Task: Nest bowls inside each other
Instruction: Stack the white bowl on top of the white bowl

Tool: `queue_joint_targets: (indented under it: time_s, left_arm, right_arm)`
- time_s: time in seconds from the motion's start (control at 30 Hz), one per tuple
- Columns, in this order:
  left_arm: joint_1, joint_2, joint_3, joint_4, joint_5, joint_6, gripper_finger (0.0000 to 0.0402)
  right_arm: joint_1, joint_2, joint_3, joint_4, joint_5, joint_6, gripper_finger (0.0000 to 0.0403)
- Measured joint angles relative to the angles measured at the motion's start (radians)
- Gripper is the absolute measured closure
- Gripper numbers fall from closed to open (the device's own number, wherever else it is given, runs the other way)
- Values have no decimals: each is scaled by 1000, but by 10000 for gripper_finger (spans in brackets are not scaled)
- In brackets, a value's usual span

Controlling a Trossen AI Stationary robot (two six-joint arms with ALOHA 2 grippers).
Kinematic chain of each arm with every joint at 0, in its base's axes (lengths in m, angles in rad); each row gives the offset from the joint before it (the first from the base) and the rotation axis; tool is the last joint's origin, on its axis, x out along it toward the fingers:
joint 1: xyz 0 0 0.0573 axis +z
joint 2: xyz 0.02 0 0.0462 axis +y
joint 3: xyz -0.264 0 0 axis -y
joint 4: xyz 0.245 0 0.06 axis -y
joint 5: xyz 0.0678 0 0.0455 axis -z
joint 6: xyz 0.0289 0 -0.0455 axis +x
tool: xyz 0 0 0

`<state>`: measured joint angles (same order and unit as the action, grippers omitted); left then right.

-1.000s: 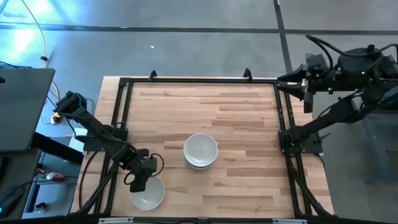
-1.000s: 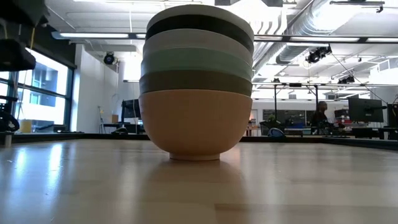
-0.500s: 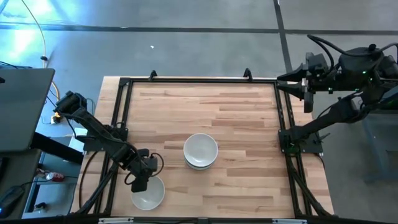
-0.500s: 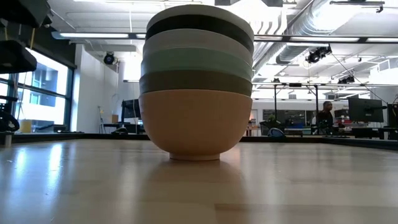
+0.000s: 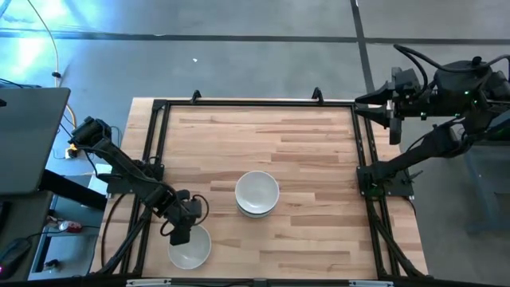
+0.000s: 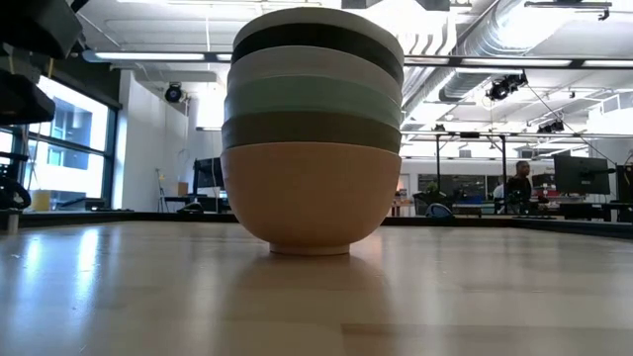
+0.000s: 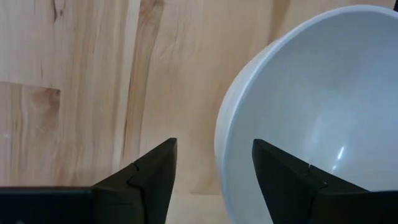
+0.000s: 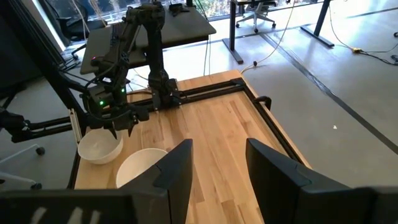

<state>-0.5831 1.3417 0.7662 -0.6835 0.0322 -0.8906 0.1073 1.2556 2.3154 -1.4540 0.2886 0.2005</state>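
A stack of several nested bowls (image 5: 256,194) stands mid-table on its peach-orange bottom bowl (image 6: 311,201), with grey-taupe, mint, white and black bowls above it and a white one on top. A single white bowl (image 5: 191,249) sits upright near the near-left corner. My left gripper (image 5: 182,232) is open and points down over that bowl's far-left rim. The rim runs between its fingers in the left wrist view (image 7: 214,165). My right gripper (image 5: 394,127) is open (image 8: 217,168) and waits high beyond the table's far-right edge. My left gripper comes at the white bowl from above, one finger (image 7: 283,177) over the inside and one finger (image 7: 149,177) outside the rim (image 7: 225,134). Whether either finger touches the rim, I cannot tell. The bowl rests on the table.
A black metal frame (image 5: 156,127) borders the wooden table on all sides. Bare wood lies across the far half and the right side of the table. A person (image 6: 515,186) moves in the room far behind the table.
My left gripper has come down a little over the single white bowl. The stack and the white bowl have stayed where they were.
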Motion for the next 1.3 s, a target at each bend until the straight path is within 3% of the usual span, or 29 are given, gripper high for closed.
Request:
queue_joint_targets:
  time_s: [0.27, 0.5, 0.67, 0.93, 1.3]
  left_arm:
    - [3, 53, 0, 13, 9, 3, 208]
    - [3, 87, 0, 73, 12, 2, 249]
    - [3, 87, 0, 72, 31, 3, 292]
    - [4, 87, 0, 74, 70, 8, 394]
    - [81, 82, 48, 16, 164, 45, 400]
  right_arm:
    - [0, 0, 0, 0, 0, 0, 261]
    - [0, 0, 0, 0, 0, 1, 261]
    - [0, 1, 0, 0, 0, 1, 261]
    - [0, 1, 0, -1, 0, 0, 261]
    - [0, 1, 0, -8, 0, 1, 261]
